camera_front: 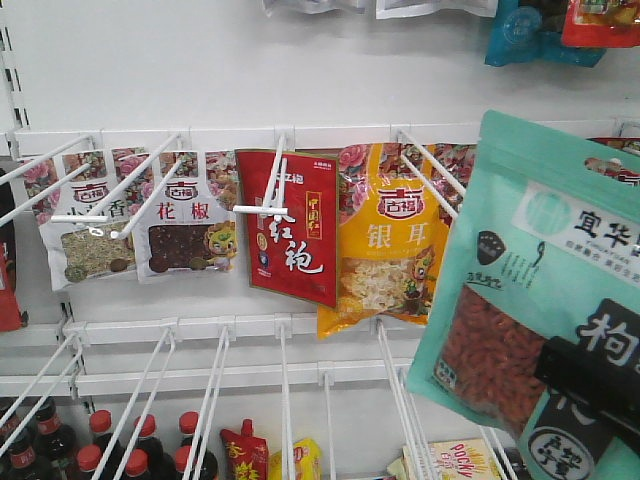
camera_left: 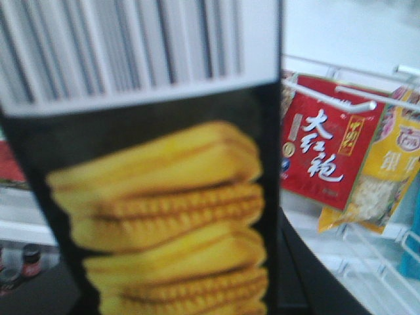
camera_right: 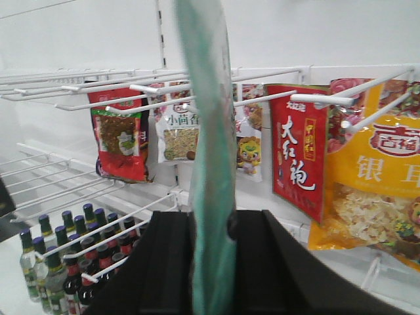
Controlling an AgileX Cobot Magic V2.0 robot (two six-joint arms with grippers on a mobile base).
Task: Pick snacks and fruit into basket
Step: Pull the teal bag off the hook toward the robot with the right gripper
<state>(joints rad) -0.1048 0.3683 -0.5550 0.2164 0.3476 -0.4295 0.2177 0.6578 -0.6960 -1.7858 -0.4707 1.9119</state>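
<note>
peg rack (camera_front: 300,330) spans back wall, packets hung | snacks pouch (camera_front: 520,290) off rack, upright, just right of yellow packet (camera_front: 385,240) | biscuit box (camera_left: 164,210) hides left gripper, grip cannot tell | right gripper (camera_right: 213,230) pinching pouch's lower edge, likely for carrying | hook tips (camera_front: 262,210) jut forward, open room camera-side | basket, fruit unseen

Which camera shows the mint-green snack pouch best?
Exterior front: the mint-green pouch faces it, berry window and label visible. Right wrist sees only its edge between the fingers; left wrist is blocked by a biscuit box.
</note>
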